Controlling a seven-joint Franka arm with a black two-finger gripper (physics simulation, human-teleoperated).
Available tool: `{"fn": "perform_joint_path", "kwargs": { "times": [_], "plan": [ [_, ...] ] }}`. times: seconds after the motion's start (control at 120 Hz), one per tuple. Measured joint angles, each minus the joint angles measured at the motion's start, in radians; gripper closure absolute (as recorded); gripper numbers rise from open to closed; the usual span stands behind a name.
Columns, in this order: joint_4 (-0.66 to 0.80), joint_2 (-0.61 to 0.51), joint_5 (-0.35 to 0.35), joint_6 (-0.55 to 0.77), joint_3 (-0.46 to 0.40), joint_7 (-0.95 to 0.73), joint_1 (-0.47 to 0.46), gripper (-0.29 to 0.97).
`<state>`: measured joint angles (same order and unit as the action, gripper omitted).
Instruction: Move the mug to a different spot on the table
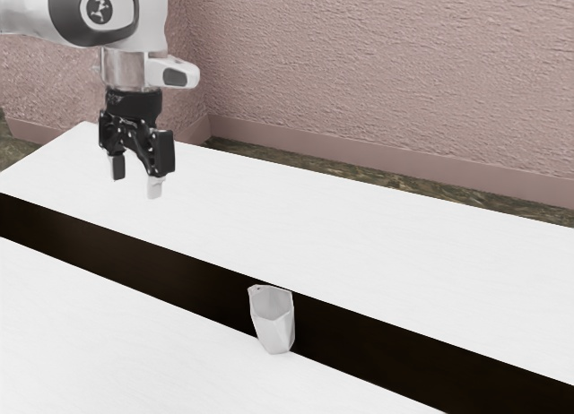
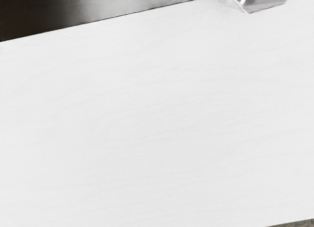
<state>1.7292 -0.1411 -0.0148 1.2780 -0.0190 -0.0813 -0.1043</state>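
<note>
The small white mug with flat sides point(image 1: 272, 320) stands up straight on the white table point(image 1: 377, 244), right by the edge of the long dark strip point(image 1: 108, 244). The black gripper point(image 1: 135, 183) hangs above the table's far left corner, well apart from the mug, its two fingers spread with nothing between them.

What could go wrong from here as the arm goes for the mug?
1. The small white faceted mug stands at the edge of the dark strip crossing the white table; a nudge could knock it over there.
2. The open black pincer hangs far away, so its long approach might arrive off-centre.
</note>
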Motion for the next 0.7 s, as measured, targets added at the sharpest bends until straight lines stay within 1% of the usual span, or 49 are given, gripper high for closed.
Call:
{"fn": "perform_joint_path", "kwargs": {
  "times": [0.158, 0.25, 0.417, 0.467, 0.608, 0.7],
  "plan": [
    [0.006, 0.031, -0.010, 0.163, -0.021, -0.002, 0.003, 0.00],
    [0.030, 0.053, -0.007, 0.222, -0.026, -0.001, -0.003, 0.00],
    [0.064, 0.053, -0.002, 0.297, -0.027, 0.007, 0.000, 0.00],
    [0.128, 0.039, 0.008, 0.328, -0.026, 0.009, 0.000, 0.00],
    [0.394, -0.018, 0.053, 0.475, -0.028, 0.012, 0.000, 0.00],
    [0.513, -0.029, 0.071, 0.585, -0.027, -0.002, 0.000, 0.00]
  ]
}}
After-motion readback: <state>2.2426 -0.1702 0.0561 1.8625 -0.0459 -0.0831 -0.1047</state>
